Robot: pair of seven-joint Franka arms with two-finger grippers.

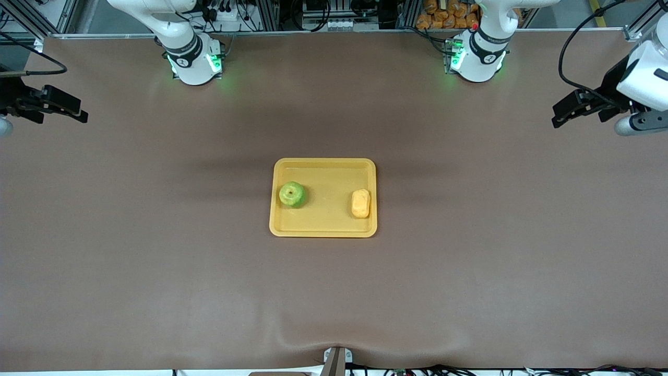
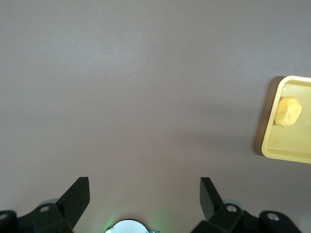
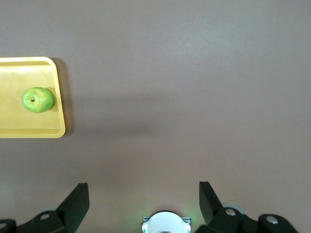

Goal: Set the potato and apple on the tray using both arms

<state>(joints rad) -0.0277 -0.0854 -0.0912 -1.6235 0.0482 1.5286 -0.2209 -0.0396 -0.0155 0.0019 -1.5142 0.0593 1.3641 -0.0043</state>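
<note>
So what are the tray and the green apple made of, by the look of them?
The tray looks like moulded plastic: even yellow-orange colour, rounded corners, a smooth raised rim with a soft sheen. The apple has glossy green skin and a dark stem dimple; whether it is real fruit or a plastic model cannot be told.

1. Front view: high camera at the table edge facing the arm bases, looking steeply down on the whole brown table (image 1: 156,271).
2. Left wrist view: looks straight down from well above the table's left-arm end.
3. Right wrist view: likewise, above the right-arm end.
4. Shared: the shallow rectangular yellow-orange plastic tray (image 1: 323,230) (image 2: 272,150) (image 3: 29,131) appears in all three.
</note>
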